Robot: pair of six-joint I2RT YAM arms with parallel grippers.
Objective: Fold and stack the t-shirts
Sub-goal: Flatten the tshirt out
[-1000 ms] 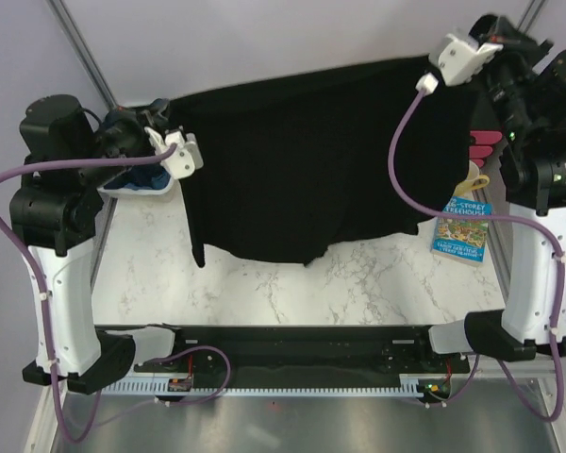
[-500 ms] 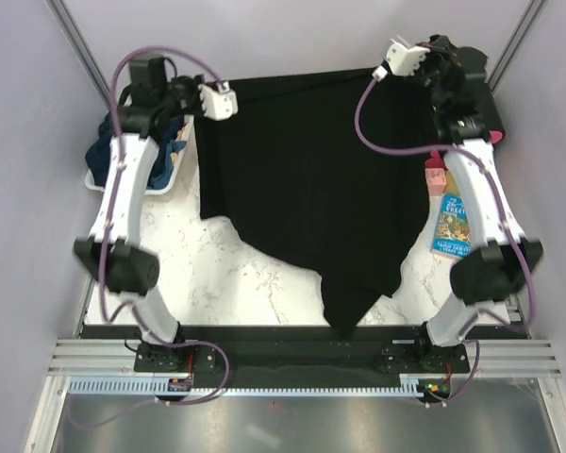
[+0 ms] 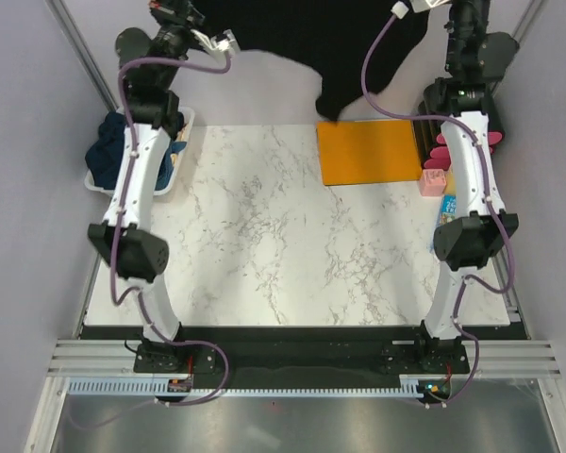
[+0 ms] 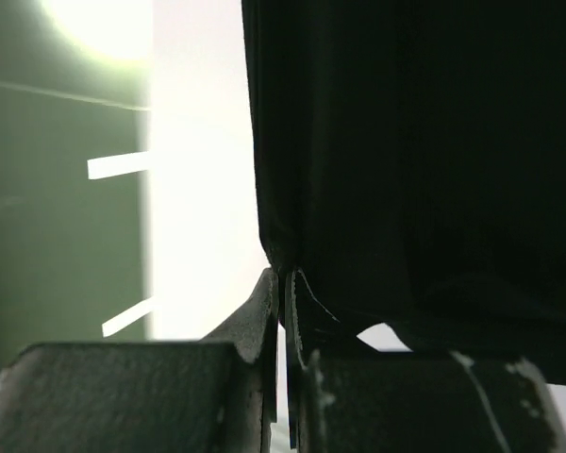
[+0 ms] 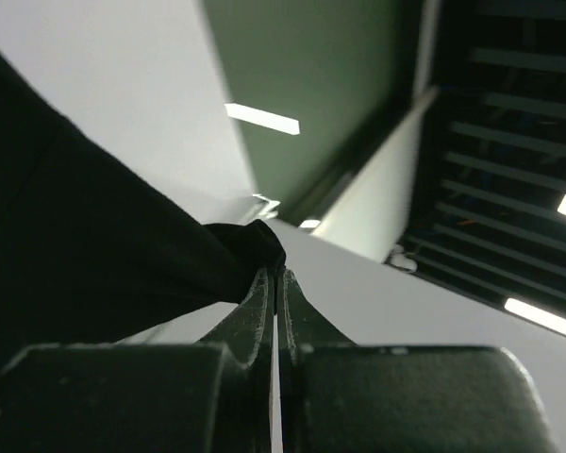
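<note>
A plain black t-shirt (image 3: pixel 344 52) hangs stretched between both grippers at the far end of the table, its lowest tip dangling over the back edge. The left gripper (image 3: pixel 234 41) is shut on the shirt's left edge; in the left wrist view the jaws (image 4: pixel 285 288) pinch the black cloth (image 4: pixel 406 170). The right gripper (image 3: pixel 432 8) is shut on the right corner; in the right wrist view a bunched bit of cloth (image 5: pixel 255 241) sits at the closed tips (image 5: pixel 275 276). Dark navy t-shirts (image 3: pixel 106 156) lie heaped in a white basket at the left.
A flat orange sheet (image 3: pixel 368 151) lies on the marble table (image 3: pixel 264 245) at the back right. A pink object (image 3: pixel 437 177) and a book (image 3: pixel 450 209) sit by the right arm. The white basket (image 3: pixel 174 160) stands against the left arm.
Both arms have stretched up and far back, carrying the black shirt off the table. The orange sheet that it covered now shows.
</note>
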